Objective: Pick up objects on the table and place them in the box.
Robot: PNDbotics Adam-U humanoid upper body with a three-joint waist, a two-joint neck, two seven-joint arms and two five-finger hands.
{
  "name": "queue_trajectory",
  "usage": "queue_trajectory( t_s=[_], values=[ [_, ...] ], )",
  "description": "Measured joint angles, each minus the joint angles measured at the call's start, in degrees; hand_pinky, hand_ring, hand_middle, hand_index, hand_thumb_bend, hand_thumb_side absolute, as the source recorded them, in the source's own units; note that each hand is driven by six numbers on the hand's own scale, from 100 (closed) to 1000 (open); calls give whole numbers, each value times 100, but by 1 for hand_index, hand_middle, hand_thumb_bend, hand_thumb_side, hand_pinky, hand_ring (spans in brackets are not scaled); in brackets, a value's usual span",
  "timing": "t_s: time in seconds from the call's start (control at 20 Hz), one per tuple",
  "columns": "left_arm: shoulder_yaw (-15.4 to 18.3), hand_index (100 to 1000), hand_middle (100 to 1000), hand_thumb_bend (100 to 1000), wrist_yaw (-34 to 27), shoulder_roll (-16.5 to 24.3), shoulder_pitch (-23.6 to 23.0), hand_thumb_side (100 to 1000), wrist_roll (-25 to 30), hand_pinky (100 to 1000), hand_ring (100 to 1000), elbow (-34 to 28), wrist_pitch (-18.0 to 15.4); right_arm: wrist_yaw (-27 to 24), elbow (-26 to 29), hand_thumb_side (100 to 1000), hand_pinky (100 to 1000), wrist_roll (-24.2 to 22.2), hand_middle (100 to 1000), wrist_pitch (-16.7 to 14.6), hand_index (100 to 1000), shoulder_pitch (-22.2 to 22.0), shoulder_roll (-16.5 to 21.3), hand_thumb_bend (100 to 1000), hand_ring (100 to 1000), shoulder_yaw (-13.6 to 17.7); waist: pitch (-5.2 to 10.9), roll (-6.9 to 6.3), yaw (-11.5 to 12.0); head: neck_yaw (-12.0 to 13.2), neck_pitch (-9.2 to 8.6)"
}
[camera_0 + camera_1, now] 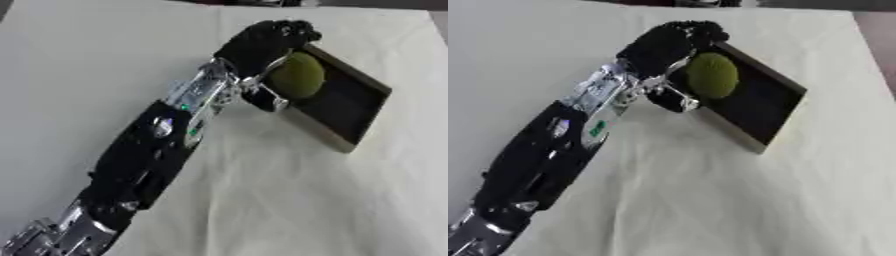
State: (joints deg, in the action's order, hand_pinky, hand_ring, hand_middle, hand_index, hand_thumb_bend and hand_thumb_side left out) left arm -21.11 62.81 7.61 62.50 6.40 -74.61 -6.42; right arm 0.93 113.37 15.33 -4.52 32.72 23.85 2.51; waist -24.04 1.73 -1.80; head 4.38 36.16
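Left hand (262,47): fingers and thumb open beside a round olive-green ball (297,75), in the shallow dark rectangular box (350,112) just beyond the palm, on cream tablecloth (289,200).

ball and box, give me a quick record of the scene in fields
ball: green, round, in the box's near end
box: dark, shallow, tan rim, on the white cloth
left hand: open beside the ball, thumb below it
right hand: not in view
ball resting or held above the floor: cannot tell
other objects on the cloth: none visible
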Motion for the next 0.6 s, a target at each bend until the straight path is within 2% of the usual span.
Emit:
queue_trajectory(
  t_s=[0.25, 0.35, 0.4, 0.6],
  values=[
    [90, 906, 824, 428, -903, 333, 0, 229, -65, 781, 854, -1071, 373, 2, 0, 701, 845, 48, 672, 9, 767, -46, 39, 100, 712, 26, 25, -18, 22, -43, 1],
    [95, 851, 753, 434, -1073, 387, 1, 214, -36, 739, 799, -1267, 464, 2, 0, 692, 844, 54, 672, 13, 766, -49, 44, 100, 712, 32, 31, -18, 30, -51, 2],
    [124, 842, 746, 438, -1136, 408, 15, 224, -42, 733, 794, -1351, 497, 5, 0, 689, 844, 62, 672, 15, 766, -66, 52, 100, 712, 40, 49, -19, 81, -79, 5],
    [500, 808, 712, 430, -1435, 742, -28, 249, -233, 699, 773, -1814, 681, 40, 0, 681, 844, 144, 672, 3, 766, -130, 116, 100, 712, 112, 116, -15, 256, -238, 7]
  ],
)
